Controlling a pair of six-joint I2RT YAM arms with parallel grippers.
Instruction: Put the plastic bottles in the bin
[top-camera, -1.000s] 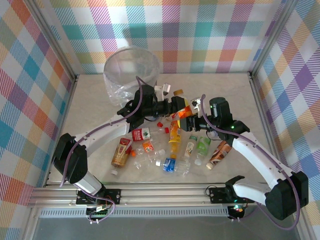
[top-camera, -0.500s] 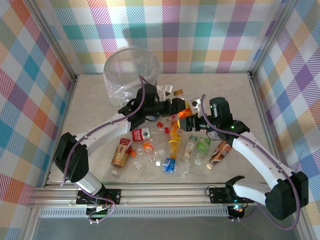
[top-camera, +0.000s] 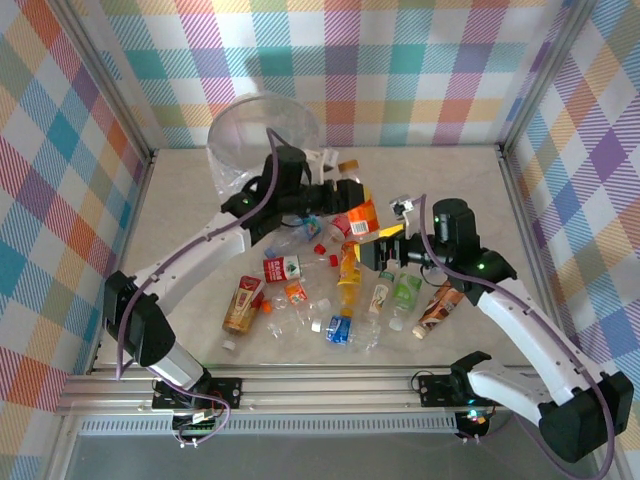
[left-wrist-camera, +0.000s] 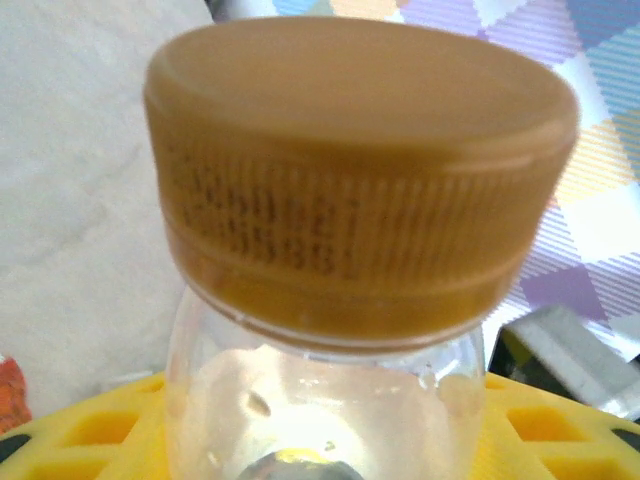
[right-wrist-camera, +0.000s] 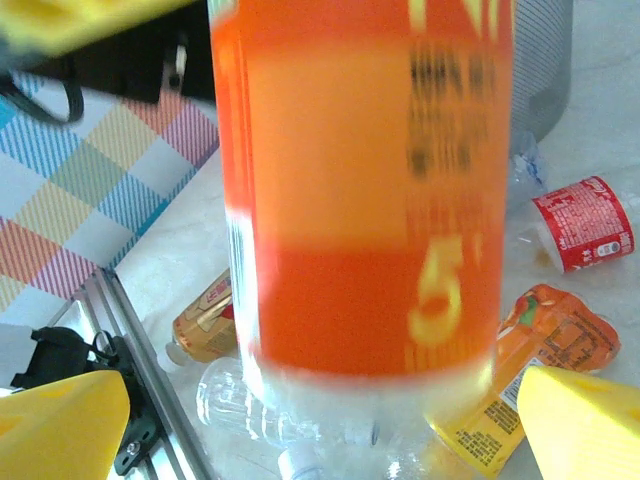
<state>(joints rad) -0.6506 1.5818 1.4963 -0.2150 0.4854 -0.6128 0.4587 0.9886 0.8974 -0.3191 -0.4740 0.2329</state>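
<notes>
Left gripper (top-camera: 343, 203): closed across the shoulder of a clear plastic bottle with orange label and brown cap (top-camera: 362, 215). The left wrist view shows a yellow finger (left-wrist-camera: 80, 425) on each side of the neck. The bottle is lifted off the table. Its long axis runs crosswise to the fingers. The cap end is on the gripper's far side, toward the back wall. The clear base is on its near side, pointing at the right gripper (top-camera: 383, 250).

Right gripper: jaws spread wide, with one yellow fingertip (right-wrist-camera: 60, 425) on each side of the bottle's base. There is a gap to the bottle on both sides, narrower on one side.

Outward from the left gripper:
- Round grey bin lined with a crinkly clear bag (top-camera: 232, 150) stands near, on the far side behind the wrist. The bag edge overlaps the wrist in the overhead view, so contact cannot be told.
- Loose plastic bottles lie on their sides under and nearward of both grippers: red-labelled (top-camera: 282, 268), brown (top-camera: 242, 305), orange (top-camera: 349, 278), green-labelled (top-camera: 405, 290), blue-labelled (top-camera: 340, 330).

Open room: the pale table (top-camera: 180, 230) is bare beyond the cap up to the checked back wall (top-camera: 400, 60). It is also bare alongside the left arm.
</notes>
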